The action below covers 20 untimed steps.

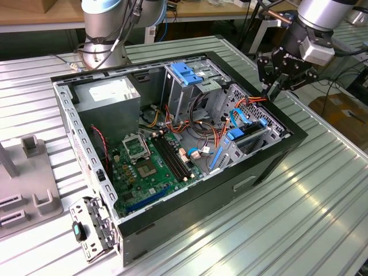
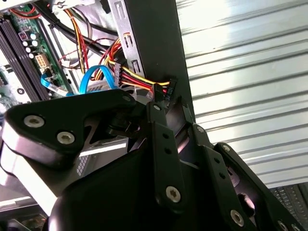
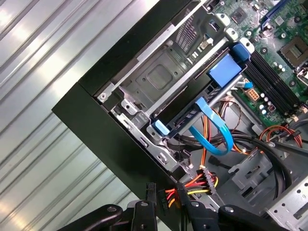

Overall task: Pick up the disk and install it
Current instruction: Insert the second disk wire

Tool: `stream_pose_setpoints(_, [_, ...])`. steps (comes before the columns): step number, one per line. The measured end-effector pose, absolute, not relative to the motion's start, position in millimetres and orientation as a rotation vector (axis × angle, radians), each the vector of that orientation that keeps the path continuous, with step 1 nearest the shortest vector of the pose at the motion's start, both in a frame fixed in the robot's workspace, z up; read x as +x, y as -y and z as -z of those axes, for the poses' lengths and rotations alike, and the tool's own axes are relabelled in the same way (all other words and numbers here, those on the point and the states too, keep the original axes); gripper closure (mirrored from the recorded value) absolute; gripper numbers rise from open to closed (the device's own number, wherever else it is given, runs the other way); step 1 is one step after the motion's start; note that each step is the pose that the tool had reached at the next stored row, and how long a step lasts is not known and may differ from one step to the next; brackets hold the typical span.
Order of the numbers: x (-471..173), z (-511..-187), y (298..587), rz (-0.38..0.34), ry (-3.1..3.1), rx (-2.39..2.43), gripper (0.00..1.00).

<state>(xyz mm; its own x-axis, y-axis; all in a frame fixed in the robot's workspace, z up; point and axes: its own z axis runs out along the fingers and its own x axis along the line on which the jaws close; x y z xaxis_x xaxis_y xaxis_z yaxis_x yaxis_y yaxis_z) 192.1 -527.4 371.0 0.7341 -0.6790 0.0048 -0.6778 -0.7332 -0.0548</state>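
The disk [image 3: 183, 118] sits slid into the low drive bay at the corner of the open computer case [image 1: 270, 167]. Its dark blue side rail with a light-blue tab shows under the bay's metal plate. In the exterior view the bay [image 1: 250, 138] lies at the case's right end. My gripper [image 1: 271, 91] hangs just above the case's right wall, beside and a little above that bay. In both wrist views its fingers [image 3: 144, 207] are part open around a black power connector [image 2: 165, 90] with red, yellow and orange wires. The gripper [image 3: 166, 195] [image 2: 171, 103] does not touch the disk.
A blue data cable [image 3: 216, 130] loops beside the bay. The grey power-supply box [image 1: 109, 98], a tall cage with a blue latch [image 1: 187, 72] and the green motherboard [image 1: 149, 167] fill the case. A grey fixture [image 1: 29, 178] stands on the ribbed metal table [image 1: 310, 213].
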Motion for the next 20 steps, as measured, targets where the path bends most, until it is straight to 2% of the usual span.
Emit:
stream_pose_setpoints(9, [192.7,-368.6,527.4,0.031,-0.831,-2.976,0.7])
stream_pose_setpoints(20, [192.7,-368.6,526.6,0.031,-0.828,-2.977,0.7])
